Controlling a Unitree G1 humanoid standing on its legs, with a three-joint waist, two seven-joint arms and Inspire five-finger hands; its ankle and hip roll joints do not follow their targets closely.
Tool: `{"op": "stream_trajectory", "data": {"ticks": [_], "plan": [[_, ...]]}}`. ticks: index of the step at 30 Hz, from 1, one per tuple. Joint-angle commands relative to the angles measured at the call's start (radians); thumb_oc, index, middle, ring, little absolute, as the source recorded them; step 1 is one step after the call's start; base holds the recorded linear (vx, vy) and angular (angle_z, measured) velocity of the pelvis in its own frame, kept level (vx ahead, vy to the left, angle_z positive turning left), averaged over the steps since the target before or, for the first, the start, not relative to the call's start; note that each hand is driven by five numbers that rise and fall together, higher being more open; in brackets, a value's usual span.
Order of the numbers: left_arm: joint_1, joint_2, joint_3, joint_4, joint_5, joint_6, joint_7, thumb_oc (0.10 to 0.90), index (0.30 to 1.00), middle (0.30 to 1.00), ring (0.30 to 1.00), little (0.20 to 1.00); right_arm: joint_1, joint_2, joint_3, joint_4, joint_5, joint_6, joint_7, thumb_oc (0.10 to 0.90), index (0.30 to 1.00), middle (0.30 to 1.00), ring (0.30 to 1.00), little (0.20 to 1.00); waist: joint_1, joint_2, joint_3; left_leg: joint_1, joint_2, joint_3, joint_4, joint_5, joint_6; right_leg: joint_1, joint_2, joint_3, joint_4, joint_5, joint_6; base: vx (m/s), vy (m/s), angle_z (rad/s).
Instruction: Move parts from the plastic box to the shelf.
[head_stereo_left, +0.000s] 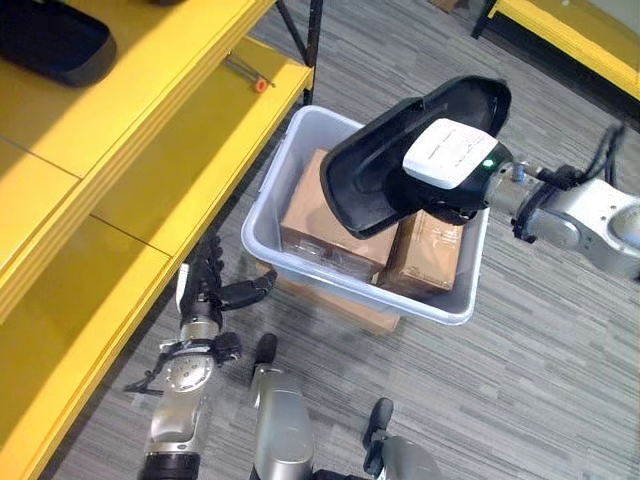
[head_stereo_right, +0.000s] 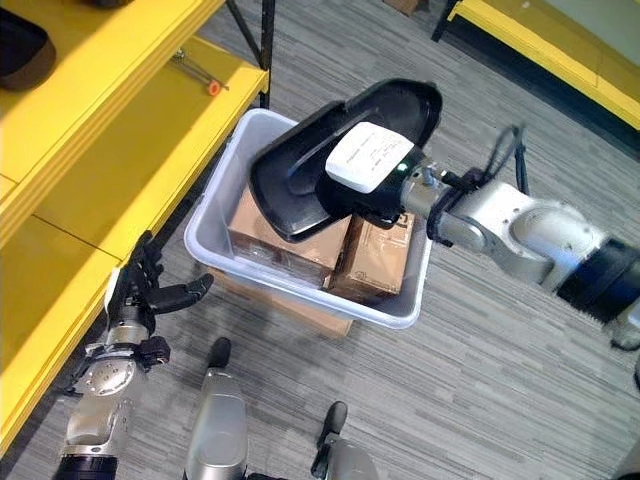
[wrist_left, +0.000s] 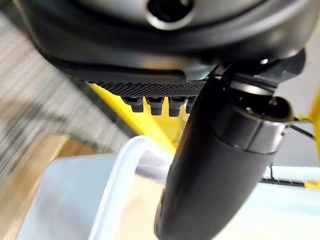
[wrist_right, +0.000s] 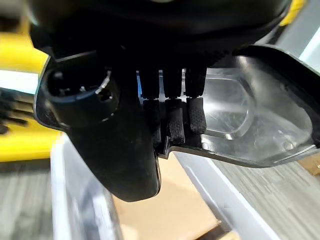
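Black moulded plastic tray-shaped part (head_stereo_left: 400, 150), tilted, held above the pale grey plastic box (head_stereo_left: 300, 262); right hand (wrist_right: 172, 117) has fingers and thumb clamped on its rim. Brown cardboard cartons (head_stereo_left: 320, 225) lie in the box. Left hand (head_stereo_left: 205, 285), fingers spread and holding nothing, beside the yellow shelf (head_stereo_left: 150, 170).

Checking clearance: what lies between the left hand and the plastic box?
Bare grey floor; in the left eye view the left hand hangs beside the shelf, apart from the plastic box.
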Motion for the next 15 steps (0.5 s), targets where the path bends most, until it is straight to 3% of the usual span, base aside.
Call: {"op": "stream_trajectory", "data": {"ticks": [1, 6, 7, 9, 15], "plan": [[-0.012, 0.086, 0.000, -0.109, 0.141, -0.089, -0.005, 0.900, 1.000, 1.000, 1.000, 1.000, -0.032, -0.010, -0.159, -0.059, 0.097, 0.009, -0.067, 0.400, 0.300, 0.300, 0.300, 0.300, -0.012, -0.023, -0.141, 0.029, 0.042, 0.052, -0.183, 0.070, 0.078, 0.071, -0.055, 0.013, -0.018, 0.061, -0.063, 0.01, -0.041, -0.24], [-0.046, 0.194, 0.006, -0.094, 0.294, -0.096, 0.045, 0.900, 1.000, 1.000, 1.000, 1.000, 0.141, 0.015, -0.314, -0.111, 0.190, -0.007, -0.059, 0.400, 0.300, 0.300, 0.300, 0.300, -0.075, -0.016, -0.236, 0.088, 0.050, 0.069, -0.255, 0.067, 0.082, 0.073, -0.042, 0.026, -0.062, 0.057, -0.060, 0.04, -0.050, -0.15], [-0.046, 0.195, 0.005, -0.094, 0.294, -0.096, 0.045, 0.900, 1.000, 1.000, 1.000, 1.000, 0.144, 0.015, -0.317, -0.112, 0.190, -0.007, -0.059, 0.400, 0.300, 0.300, 0.300, 0.300, -0.074, -0.016, -0.236, 0.087, 0.050, 0.069, -0.255, 0.067, 0.082, 0.073, -0.042, 0.026, -0.063, 0.057, -0.060, 0.01, -0.064, -0.15], [-0.106, 0.299, -0.013, -0.071, 0.403, -0.099, 0.081, 0.900, 1.000, 1.000, 1.000, 1.000, 0.183, 0.054, -0.354, -0.122, 0.254, -0.015, -0.055, 0.400, 0.300, 0.300, 0.300, 0.300, -0.111, -0.012, -0.267, 0.110, 0.055, 0.075, -0.255, 0.050, 0.083, 0.072, -0.035, 0.031, -0.071, 0.049, -0.059, 0.00, -0.076, -0.12], [-0.248, 0.429, -0.119, 0.000, 0.505, -0.110, 0.133, 0.900, 1.000, 1.000, 1.000, 1.000, 0.279, 0.142, -0.429, -0.127, 0.389, -0.033, -0.031, 0.400, 0.300, 0.300, 0.300, 0.300, -0.164, -0.008, -0.306, 0.148, 0.051, 0.078, -0.255, 0.036, 0.083, 0.079, -0.034, 0.048, -0.071, 0.044, -0.061, 0.01, -0.035, -0.12]]}}
